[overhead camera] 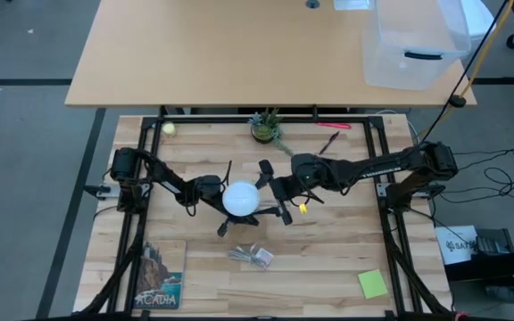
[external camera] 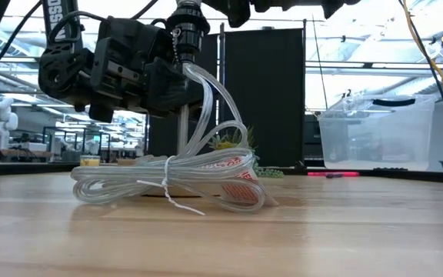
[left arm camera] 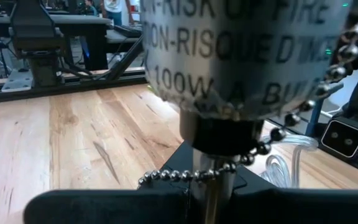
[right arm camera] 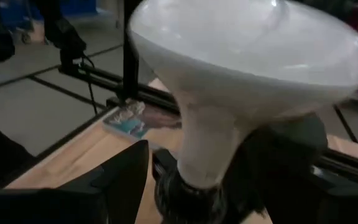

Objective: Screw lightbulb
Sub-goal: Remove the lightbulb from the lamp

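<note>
Lightbulb (overhead camera: pixel 241 198) is held up above mid-table, globe up, base down in a black socket (right arm camera: pixel 188 194), between the two grippers. Left gripper (overhead camera: pixel 205 189) is just on its left side, clamped shut low on the socket stem (left arm camera: pixel 216 186) under the warning label (left arm camera: pixel 241 50); a bead chain (left arm camera: pixel 229 168) drapes right in front of its fingers. Right gripper (overhead camera: pixel 277 198) is just on the bulb's other side, jaws spread wide. One dark finger (right arm camera: pixel 120 177) stands clear beside the bulb's neck; nothing gripped.

Surface: light butcher-block wood table (overhead camera: pixel 328 259) in a black frame. In front of the grippers, toward the near edge: a coiled clear cord (external camera: pixel 171 181) tied in a bundle. Farther out on the left gripper's side, an Acadia book (overhead camera: pixel 160 276) at the near corner; on the right gripper's side, a green sticky note (overhead camera: pixel 372 283). Behind the grippers: small potted plant (overhead camera: pixel 265 126), a yellow-green ball (overhead camera: pixel 169 128), a red pen (overhead camera: pixel 333 126).

Room: a second bare tan table (overhead camera: pixel 230 53) beyond, carrying a clear plastic bin (overhead camera: pixel 415 40). Black partition panel (external camera: pixel 264 96) behind the work table, open lab space with bright ceiling glazing, grey floor, cables trailing past the right arm.
</note>
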Robot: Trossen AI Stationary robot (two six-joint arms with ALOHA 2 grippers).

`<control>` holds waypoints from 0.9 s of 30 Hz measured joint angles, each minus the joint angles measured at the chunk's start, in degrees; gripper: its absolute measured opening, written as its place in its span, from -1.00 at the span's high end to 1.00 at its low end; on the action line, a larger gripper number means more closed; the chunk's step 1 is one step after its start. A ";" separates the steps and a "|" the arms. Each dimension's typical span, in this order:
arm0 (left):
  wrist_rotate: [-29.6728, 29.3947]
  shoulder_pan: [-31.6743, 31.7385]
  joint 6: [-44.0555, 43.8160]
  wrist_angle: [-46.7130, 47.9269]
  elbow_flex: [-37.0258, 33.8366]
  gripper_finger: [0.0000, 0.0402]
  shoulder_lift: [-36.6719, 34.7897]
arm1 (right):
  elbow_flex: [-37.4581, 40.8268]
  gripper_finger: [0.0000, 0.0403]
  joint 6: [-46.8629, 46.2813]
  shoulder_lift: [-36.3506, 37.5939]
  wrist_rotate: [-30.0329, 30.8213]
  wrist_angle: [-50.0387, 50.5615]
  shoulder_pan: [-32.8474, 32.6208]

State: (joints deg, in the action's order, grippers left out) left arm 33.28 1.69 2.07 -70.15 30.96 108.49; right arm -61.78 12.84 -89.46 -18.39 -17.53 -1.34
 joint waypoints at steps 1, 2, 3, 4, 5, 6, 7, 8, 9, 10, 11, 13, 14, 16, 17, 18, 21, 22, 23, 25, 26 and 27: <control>0.01 0.00 0.00 0.00 0.00 0.89 0.00 | 0.00 -0.32 0.30 0.46 0.65 1.22 0.00; -0.17 0.00 -0.01 0.00 0.00 0.89 0.00 | 0.00 -0.32 0.30 0.90 1.20 2.30 0.00; -0.54 0.00 -0.02 0.03 0.00 0.89 0.00 | 0.02 -0.32 0.30 1.35 1.35 3.64 0.00; -0.99 -0.01 -0.03 0.01 0.00 0.89 0.00 | 0.04 -0.32 0.30 1.56 1.44 4.62 0.00; -1.36 -0.01 -0.03 0.00 0.00 0.89 0.00 | 0.06 -0.32 0.30 1.84 1.74 5.72 -0.01; -1.72 -0.01 -0.03 0.00 0.00 0.89 0.00 | 0.12 -0.32 0.28 2.02 2.31 7.05 -0.16; -2.10 -0.02 -0.05 0.00 0.00 0.89 0.00 | 0.13 -0.32 0.09 2.05 3.79 7.79 -0.31; -2.52 -0.02 -0.11 -0.01 0.00 0.89 0.00 | 0.13 -0.32 0.05 2.05 5.95 8.73 -0.35; -3.01 -0.02 -0.16 0.00 0.00 0.89 -0.01 | 0.13 -0.32 -0.06 2.05 8.04 10.34 -0.37; -3.80 -0.02 -0.23 -0.02 0.02 0.89 -0.02 | 0.22 -0.32 -0.50 2.05 10.01 11.80 -0.37; -4.81 -0.02 -0.29 -0.05 0.02 0.89 -0.02 | 0.78 -0.32 -1.21 2.05 11.29 12.34 -0.37; -7.55 -0.21 -0.62 -0.01 0.04 0.89 -0.02 | 3.31 -0.32 -3.65 2.05 12.69 11.16 -0.33; -9.27 -0.42 -0.84 0.00 0.07 0.89 -0.03 | 4.87 -0.32 -5.10 2.03 13.09 9.99 -0.33; -11.94 -0.71 -1.18 0.02 0.05 0.89 -0.07 | 8.34 -0.32 -8.53 2.05 16.25 6.15 -1.04; -13.13 -0.74 -1.41 0.00 0.07 0.89 -0.07 | 10.08 -0.32 -10.09 2.10 18.62 3.80 -1.62; -14.16 -0.74 -1.58 0.00 0.07 0.89 -0.07 | 11.87 -0.32 -11.51 2.12 21.08 1.38 -2.22; -17.37 -0.74 -1.74 -0.02 0.07 0.89 -0.07 | 16.75 -0.32 -14.52 2.11 28.38 -7.64 -4.67; -18.80 -0.74 -1.82 -0.02 0.07 0.89 -0.07 | 17.99 -0.32 -15.02 2.11 30.85 -11.76 -5.59; -20.33 -0.74 -1.91 -0.02 0.07 0.89 -0.07 | 18.89 -0.32 -15.18 2.03 33.32 -16.24 -6.57; -23.40 -0.74 -2.09 0.00 0.07 0.89 -0.07 | 19.94 -0.32 -14.59 1.70 38.28 -23.84 -8.32; -24.88 -0.72 -2.14 0.00 0.07 0.89 -0.07 | 20.13 -0.32 -13.72 1.65 40.36 -25.66 -8.93; -26.39 -0.72 -2.17 0.00 0.07 0.89 -0.07 | 20.11 -0.32 -12.54 1.55 42.04 -27.43 -9.34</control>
State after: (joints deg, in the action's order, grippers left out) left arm 6.89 0.97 -0.11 -70.15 31.03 108.42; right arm -41.67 0.30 -87.92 23.64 -44.96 -10.69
